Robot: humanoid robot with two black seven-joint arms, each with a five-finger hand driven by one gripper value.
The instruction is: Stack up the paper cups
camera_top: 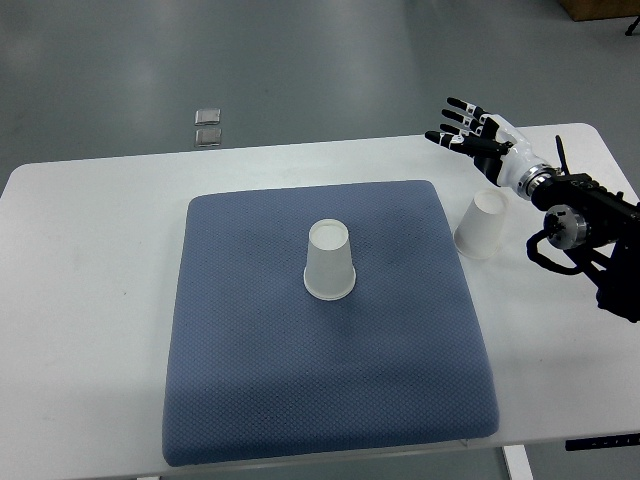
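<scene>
A white paper cup [329, 262] stands upside down near the middle of the blue mat [250, 380]. A second white paper cup [481, 225] stands upside down on the white table, just off the mat's right edge. My right hand [470, 132] hovers above and behind that second cup, fingers spread and holding nothing. Its arm comes in from the right edge, passing close to the right of the cup. The left arm does not show.
The white table [90, 300] carries the mat. Two small square floor plates [208, 126] lie on the grey floor beyond the table's far edge. The table's right edge runs close to my right arm.
</scene>
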